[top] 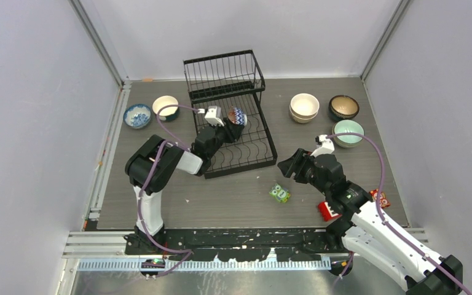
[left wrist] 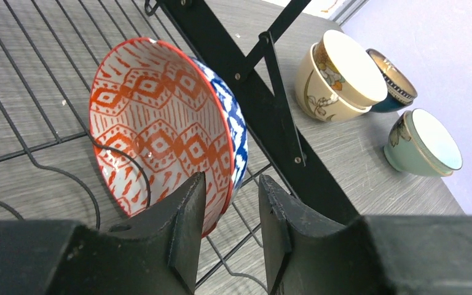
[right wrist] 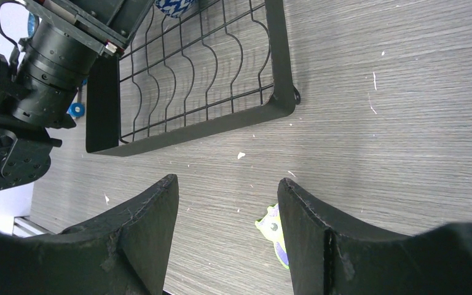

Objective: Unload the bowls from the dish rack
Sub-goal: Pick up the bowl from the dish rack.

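One bowl [top: 236,115], red-orange patterned inside and blue-and-white outside, stands on edge in the lower tray of the black wire dish rack [top: 246,153]. My left gripper [top: 230,127] reaches into the rack beside it. In the left wrist view the bowl [left wrist: 153,123] leans on the wires, and its lower rim sits in the gap of the open left gripper [left wrist: 232,203], by the left finger. My right gripper [top: 289,166] is open and empty over bare table right of the rack, as the right wrist view [right wrist: 227,203] shows. The upper basket [top: 224,77] holds nothing.
On the table left of the rack stand a blue-patterned bowl [top: 137,115] and a cream bowl [top: 165,106]. On the right are stacked cream bowls [top: 304,106], a dark teal bowl [top: 344,107] and a mint bowl [top: 348,132]. A green toy block [top: 279,193] and red blocks [top: 328,210] lie near the right arm.
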Motion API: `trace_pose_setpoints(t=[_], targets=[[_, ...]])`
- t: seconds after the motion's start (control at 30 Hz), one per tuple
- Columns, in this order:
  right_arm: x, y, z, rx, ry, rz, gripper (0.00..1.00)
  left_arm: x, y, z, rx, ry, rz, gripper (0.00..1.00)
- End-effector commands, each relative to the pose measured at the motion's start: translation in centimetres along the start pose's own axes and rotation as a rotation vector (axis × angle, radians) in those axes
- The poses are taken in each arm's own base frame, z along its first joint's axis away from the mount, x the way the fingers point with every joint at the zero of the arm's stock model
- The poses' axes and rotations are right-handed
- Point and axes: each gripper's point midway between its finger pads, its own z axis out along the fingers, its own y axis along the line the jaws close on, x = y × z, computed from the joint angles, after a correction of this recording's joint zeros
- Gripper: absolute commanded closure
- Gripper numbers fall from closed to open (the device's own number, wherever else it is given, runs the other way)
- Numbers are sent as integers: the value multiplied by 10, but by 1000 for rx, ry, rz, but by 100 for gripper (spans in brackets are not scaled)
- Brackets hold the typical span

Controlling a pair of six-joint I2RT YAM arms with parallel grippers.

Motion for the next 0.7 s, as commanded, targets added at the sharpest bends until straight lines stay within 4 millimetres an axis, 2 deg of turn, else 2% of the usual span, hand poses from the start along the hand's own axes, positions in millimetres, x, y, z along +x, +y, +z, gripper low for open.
trace_pose_setpoints(t=[0.0, 0.37, 0.67], targets=[[-7, 6, -1, -26, -27, -20, 35, -35, -15, 11, 55, -122, -3, 62], [-6, 4, -2, -20, -25, -32, 35, -28, -12, 16, 66, -121, -24, 69], [-7, 4, -2, -16, -27, -33, 35, -28, -12, 15, 71, -128, -25, 83]])
